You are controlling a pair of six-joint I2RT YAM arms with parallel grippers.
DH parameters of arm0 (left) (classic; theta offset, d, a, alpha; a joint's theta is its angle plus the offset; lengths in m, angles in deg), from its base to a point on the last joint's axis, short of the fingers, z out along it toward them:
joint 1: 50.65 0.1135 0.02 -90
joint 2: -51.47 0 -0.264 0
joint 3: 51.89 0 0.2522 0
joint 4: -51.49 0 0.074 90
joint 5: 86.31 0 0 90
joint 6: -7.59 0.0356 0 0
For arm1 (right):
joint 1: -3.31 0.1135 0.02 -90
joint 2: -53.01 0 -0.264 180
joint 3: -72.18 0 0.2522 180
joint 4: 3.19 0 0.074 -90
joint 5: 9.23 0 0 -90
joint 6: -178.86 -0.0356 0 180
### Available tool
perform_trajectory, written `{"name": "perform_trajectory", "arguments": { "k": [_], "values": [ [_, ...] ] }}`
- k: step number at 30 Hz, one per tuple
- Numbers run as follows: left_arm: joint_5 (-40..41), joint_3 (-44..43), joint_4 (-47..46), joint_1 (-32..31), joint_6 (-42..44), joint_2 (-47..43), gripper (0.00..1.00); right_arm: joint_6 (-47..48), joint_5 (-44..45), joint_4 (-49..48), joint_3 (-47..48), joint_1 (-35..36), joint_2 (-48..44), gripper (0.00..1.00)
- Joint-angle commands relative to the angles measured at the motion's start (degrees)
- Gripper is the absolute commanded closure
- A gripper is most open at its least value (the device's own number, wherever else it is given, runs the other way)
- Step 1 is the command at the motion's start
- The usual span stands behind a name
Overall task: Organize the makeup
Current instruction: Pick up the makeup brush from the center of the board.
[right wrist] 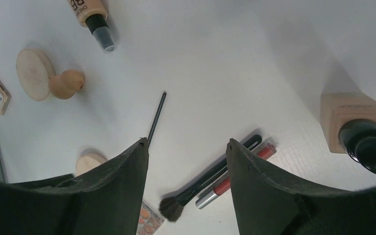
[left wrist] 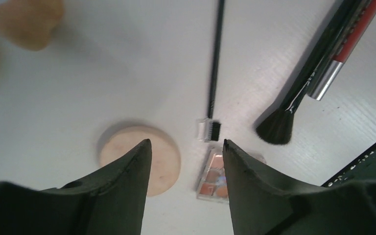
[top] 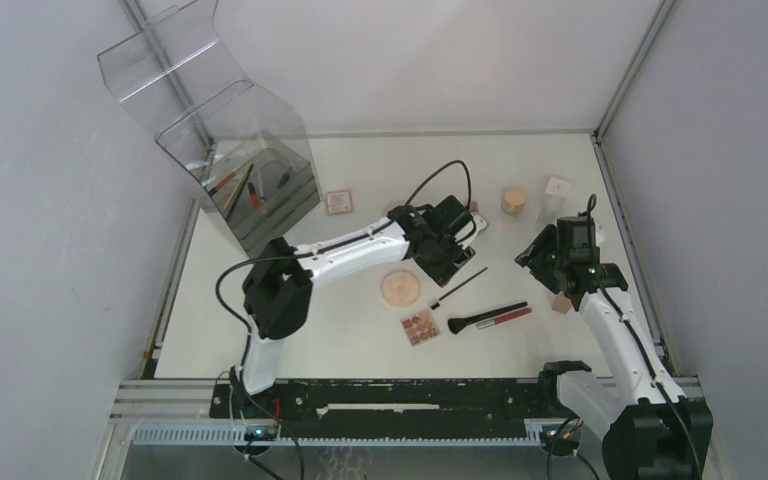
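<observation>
- Noting clear organizer (top: 230, 150) far behind both sets of fingers, back left, with pencils (top: 222, 183) already stood inside; judged the destination for the loose makeup.
- Reading left gripper (left wrist: 186, 147) as spread apart with nothing between the fingers; aimed down at scattered items, likely lining up a pick.
- Reading right gripper (right wrist: 188, 144) as spread apart too, and empty; hovering above the table (right wrist: 225, 58), probably waiting its turn.
- Logging square bottle (right wrist: 355, 120), black cap, well right of the right fingers; no label legible.
- Logging tan tube (right wrist: 85, 10) far ahead of the right fingers; "BB" readable, smaller print too blurred.
- Finding powder disc (left wrist: 166, 161) lying flat, half hidden behind one left finger.
- Finding black brush (left wrist: 318, 58) and red gloss (left wrist: 340, 51) side by side, touching, right of the left fingers.
- Spotting palette (left wrist: 211, 178) tucked under the other left finger.
- Spotting thin brush (left wrist: 215, 58), comb head just ahead of the gap between the left fingers; the nearest candidate.
</observation>
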Motion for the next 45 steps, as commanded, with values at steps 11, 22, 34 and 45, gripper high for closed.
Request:
{"name": "perform_trajectory", "arguments": {
  "k": [11,22,34,45],
  "values": [
    [-2.9,-8.6,2.9,-3.3,-3.8,13.2,0.49,0.9,0.9,-0.9,-0.3,-0.3,-2.1,0.33],
    [-1.1,-5.9,2.1,-3.3,-4.4,15.0,0.73,0.4,0.7,-1.1,-0.8,-0.4,-2.6,0.33],
    [-0.9,-5.7,2.3,-3.2,-4.0,17.4,0.89,0.0,1.0,-1.1,-0.8,-0.3,-3.0,0.33],
    [6.4,-6.6,5.5,-2.4,3.8,4.8,1.0,0.2,0.5,-1.9,-0.8,-0.3,-2.8,0.34]
  ]
}}
